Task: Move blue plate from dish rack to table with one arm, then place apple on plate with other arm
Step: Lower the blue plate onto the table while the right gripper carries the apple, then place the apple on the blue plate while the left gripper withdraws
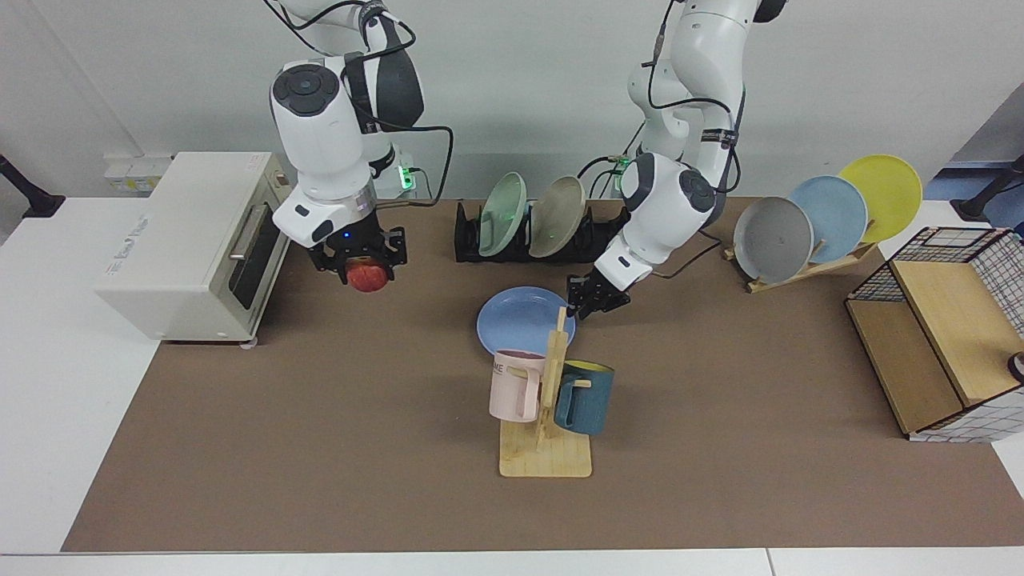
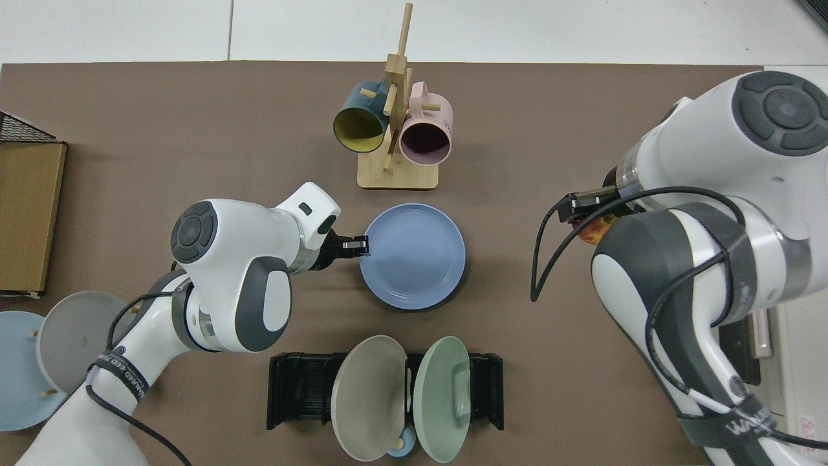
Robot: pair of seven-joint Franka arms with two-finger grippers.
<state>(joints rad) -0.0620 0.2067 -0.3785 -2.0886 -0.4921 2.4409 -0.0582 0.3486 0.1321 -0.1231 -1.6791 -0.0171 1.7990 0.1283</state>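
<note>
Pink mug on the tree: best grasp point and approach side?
Judging by pose, take the pink mug by its rim wall, one finger inside. Its mouth faces up in the top view, so come from above, on the side away from the mug tree post and blue mug.

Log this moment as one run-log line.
left pincer: releases blue plate rim, low over table | right pincer: holds apple aloft | dish rack: two plates left

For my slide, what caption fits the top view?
Left gripper releases blue plate; right gripper carries apple.
</note>
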